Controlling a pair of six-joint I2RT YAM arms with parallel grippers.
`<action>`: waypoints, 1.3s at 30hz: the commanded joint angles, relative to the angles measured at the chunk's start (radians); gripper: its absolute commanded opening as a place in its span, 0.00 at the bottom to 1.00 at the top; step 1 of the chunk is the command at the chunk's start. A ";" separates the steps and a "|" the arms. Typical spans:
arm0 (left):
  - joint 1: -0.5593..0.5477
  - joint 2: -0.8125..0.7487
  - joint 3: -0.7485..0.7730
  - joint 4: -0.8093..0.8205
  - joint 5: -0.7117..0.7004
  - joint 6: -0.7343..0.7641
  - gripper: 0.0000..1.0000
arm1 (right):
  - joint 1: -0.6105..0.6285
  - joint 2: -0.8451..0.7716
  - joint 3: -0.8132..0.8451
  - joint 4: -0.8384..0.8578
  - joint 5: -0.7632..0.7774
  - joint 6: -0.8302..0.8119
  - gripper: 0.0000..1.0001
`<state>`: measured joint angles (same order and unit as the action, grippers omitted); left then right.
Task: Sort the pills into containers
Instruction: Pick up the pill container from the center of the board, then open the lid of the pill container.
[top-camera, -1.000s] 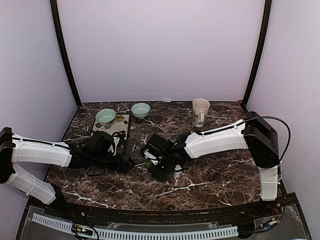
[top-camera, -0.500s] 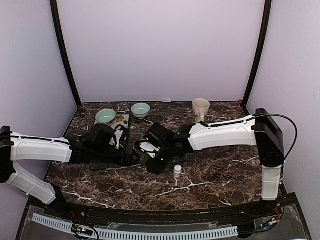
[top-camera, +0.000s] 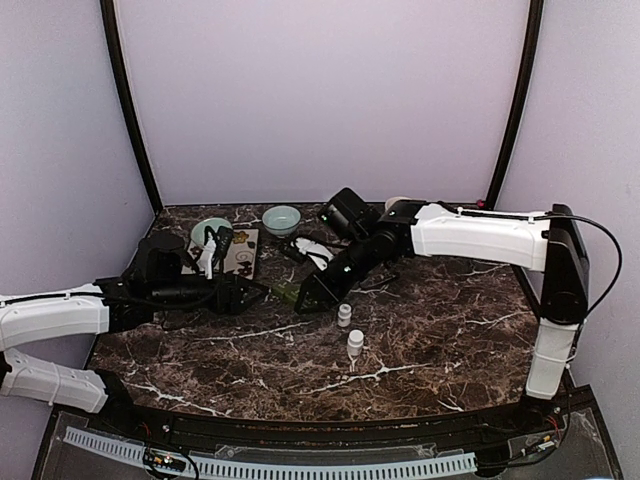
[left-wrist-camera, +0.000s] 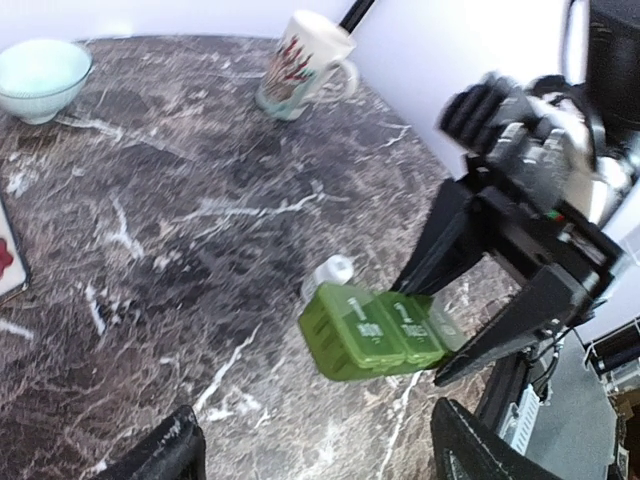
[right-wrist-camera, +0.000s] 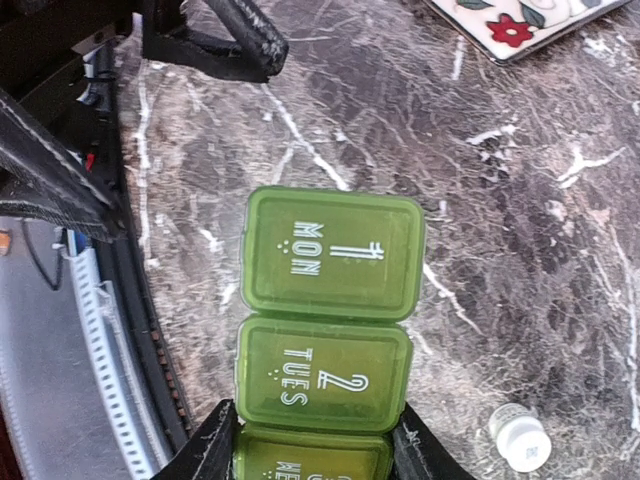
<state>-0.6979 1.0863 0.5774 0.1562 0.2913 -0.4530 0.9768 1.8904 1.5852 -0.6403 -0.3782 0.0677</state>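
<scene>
Bottles (top-camera: 344, 316) just beside right claw (top-camera: 302, 298); bowls (top-camera: 281, 219) behind.

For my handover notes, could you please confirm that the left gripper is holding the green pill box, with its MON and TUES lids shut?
Not quite: it is the right gripper that holds the green pill box, between its own fingers in the right wrist view. The MON and TUES lids are indeed shut.

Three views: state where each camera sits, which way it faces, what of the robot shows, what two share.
Top external: above and behind, looking down at the table; left arm and right arm show.
Left wrist: looking across at the right claw gripping the pill box; own fingertips below.
Right wrist: looking down along its fingers at the box.
Both wrist views share the pill box's MON and TUES lids.
</scene>
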 joint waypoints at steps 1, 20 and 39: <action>0.007 -0.028 -0.018 0.079 0.107 0.027 0.77 | -0.024 -0.038 0.021 -0.003 -0.194 0.030 0.45; 0.053 -0.006 -0.017 0.175 0.385 0.010 0.70 | -0.065 -0.055 -0.031 0.143 -0.541 0.180 0.42; 0.074 -0.006 -0.030 0.223 0.486 -0.020 0.57 | -0.081 -0.067 -0.090 0.240 -0.658 0.244 0.40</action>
<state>-0.6312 1.0939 0.5655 0.3458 0.7475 -0.4690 0.9085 1.8679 1.5116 -0.4549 -0.9848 0.2951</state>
